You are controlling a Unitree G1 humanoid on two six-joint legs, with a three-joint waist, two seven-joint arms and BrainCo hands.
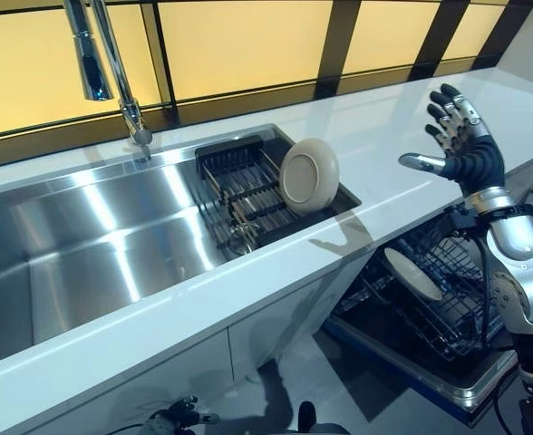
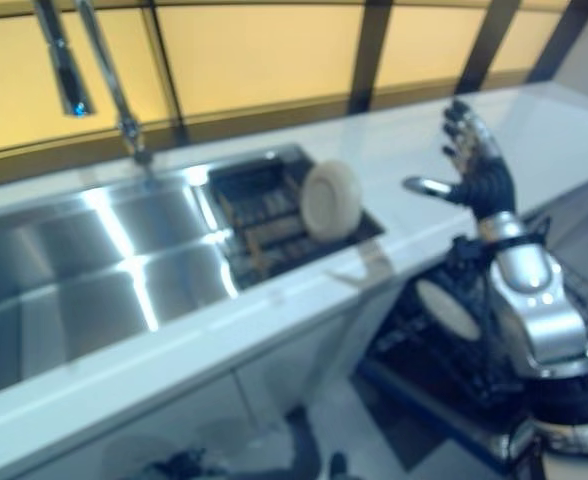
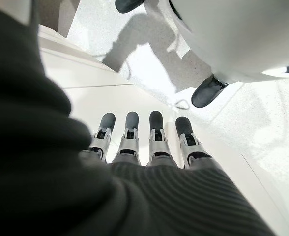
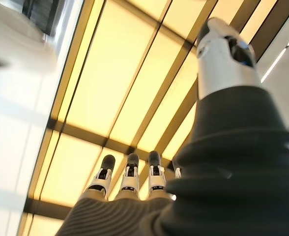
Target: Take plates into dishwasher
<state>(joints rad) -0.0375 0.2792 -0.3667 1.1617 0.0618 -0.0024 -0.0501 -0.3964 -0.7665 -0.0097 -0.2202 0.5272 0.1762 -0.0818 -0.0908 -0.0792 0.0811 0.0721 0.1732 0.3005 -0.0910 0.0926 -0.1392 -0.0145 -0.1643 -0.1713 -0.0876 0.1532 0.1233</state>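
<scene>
A round cream plate [image 1: 309, 175] stands on edge in the black dish rack [image 1: 239, 195] at the sink's right end. Another pale plate [image 1: 412, 274] stands in the lower rack of the open dishwasher [image 1: 448, 317] below the counter. My right hand [image 1: 461, 145] is raised above the counter, right of the rack, open with fingers spread and holding nothing. My left hand [image 1: 178, 417] hangs low by the cabinet front; its fingers [image 3: 157, 132] are straight and empty.
A steel sink [image 1: 85, 254] fills the left side, with a tall tap [image 1: 112, 72] behind it. The white counter [image 1: 384, 127] runs to the right. The open dishwasher door [image 1: 430, 385] juts out over the floor.
</scene>
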